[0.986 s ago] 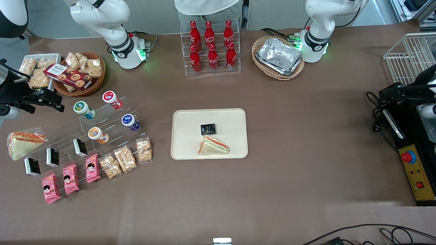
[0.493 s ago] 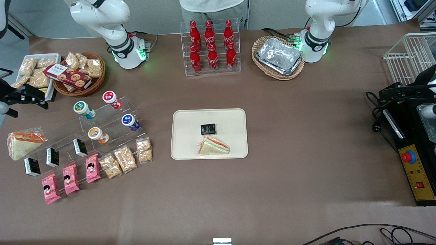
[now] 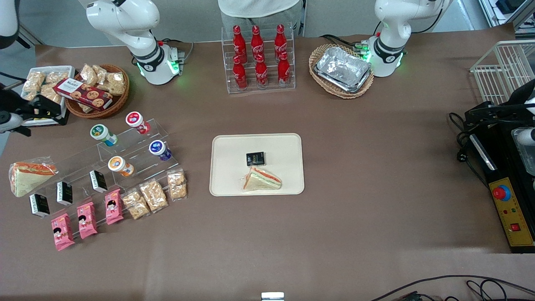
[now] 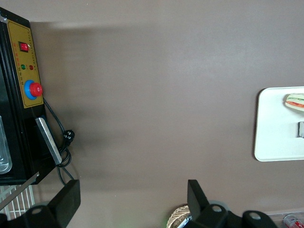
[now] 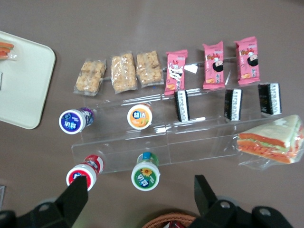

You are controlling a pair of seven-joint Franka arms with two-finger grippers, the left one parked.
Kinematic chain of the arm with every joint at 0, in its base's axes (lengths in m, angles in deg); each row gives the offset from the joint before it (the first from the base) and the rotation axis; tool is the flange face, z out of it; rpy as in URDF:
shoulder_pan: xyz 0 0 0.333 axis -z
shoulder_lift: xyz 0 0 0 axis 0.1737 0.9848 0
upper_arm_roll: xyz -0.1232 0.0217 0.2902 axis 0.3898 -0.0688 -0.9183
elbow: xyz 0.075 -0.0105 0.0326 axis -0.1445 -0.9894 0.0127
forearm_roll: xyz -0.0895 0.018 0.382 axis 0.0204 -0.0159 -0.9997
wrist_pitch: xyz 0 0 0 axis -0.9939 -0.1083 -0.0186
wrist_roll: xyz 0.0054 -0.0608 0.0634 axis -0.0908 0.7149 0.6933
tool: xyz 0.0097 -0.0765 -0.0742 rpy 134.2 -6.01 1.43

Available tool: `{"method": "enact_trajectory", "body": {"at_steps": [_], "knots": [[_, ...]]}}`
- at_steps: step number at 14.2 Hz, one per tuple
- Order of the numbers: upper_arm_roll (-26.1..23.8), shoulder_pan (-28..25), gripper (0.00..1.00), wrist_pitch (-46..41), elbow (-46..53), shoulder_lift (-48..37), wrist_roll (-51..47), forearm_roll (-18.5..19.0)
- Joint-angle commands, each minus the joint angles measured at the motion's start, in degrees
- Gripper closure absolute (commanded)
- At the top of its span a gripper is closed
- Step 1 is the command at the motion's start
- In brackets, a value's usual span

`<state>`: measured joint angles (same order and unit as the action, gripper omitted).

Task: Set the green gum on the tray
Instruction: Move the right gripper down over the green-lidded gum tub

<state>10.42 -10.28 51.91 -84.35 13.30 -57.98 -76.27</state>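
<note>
Overhead in the front view, near the frame's edge at the working arm's end of the brown bench (image 3: 376, 167): black two-finger pincer (image 3: 49, 112), hanging above the rim of a small white rectangular dish of snack bags (image 3: 39, 79). Seen from the right wrist camera, pincer (image 5: 140, 190) spread wide, black fingers (image 5: 76, 197) well apart, pinching nothing.

Directly beneath that gap: small green-lidded gum bottle (image 5: 145, 176), sitting on the upper step of a clear acrylic stepped stand (image 5: 199, 145). In the front view, same green gum (image 3: 100, 133) slightly nearer the camera than the pincer, not touching it.

Beside it on the same step, a red-lidded bottle (image 3: 136, 121). One step lower, nearer the camera, an orange-lidded bottle (image 3: 119, 164) and a purple-lidded bottle (image 3: 159, 149).

At mid-frame, well apart from the stand: large flat cream-beige rectangular plastic tray (image 3: 284, 144), carrying a wrapped triangular sandwich (image 3: 262, 179) and a small black packet (image 3: 255, 159), packet farther from the camera than the sandwich.
</note>
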Motion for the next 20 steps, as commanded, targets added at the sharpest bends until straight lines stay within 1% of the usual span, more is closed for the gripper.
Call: {"method": "enact_trajectory", "body": {"at_steps": [1, 5, 7, 9, 12, 14, 18, 20], "knots": [[0.47, 0.37, 0.0, 8.3, -14.02, -8.08, 0.96, 0.33], [1.44, 0.37, 0.0, 13.83, -20.35, -8.44, 1.05, 0.86], [2.05, 0.46, 0.0, 19.09, -24.57, -8.44, 2.53, 0.86], [4.33, 0.37, 0.0, 23.94, -27.48, -6.95, 4.65, 0.86], [4.43, 0.37, 0.0, 26.33, -29.41, -5.36, 4.13, 0.78], [4.43, 0.37, 0.0, 28.25, -31.7, -5.71, 3.34, 0.78], [4.43, 0.37, 0.0, 34.75, -37.06, -5.71, 3.34, 0.69], [4.43, 0.37, 0.0, 35.82, -38.47, -5.97, 3.34, 0.6]]}}
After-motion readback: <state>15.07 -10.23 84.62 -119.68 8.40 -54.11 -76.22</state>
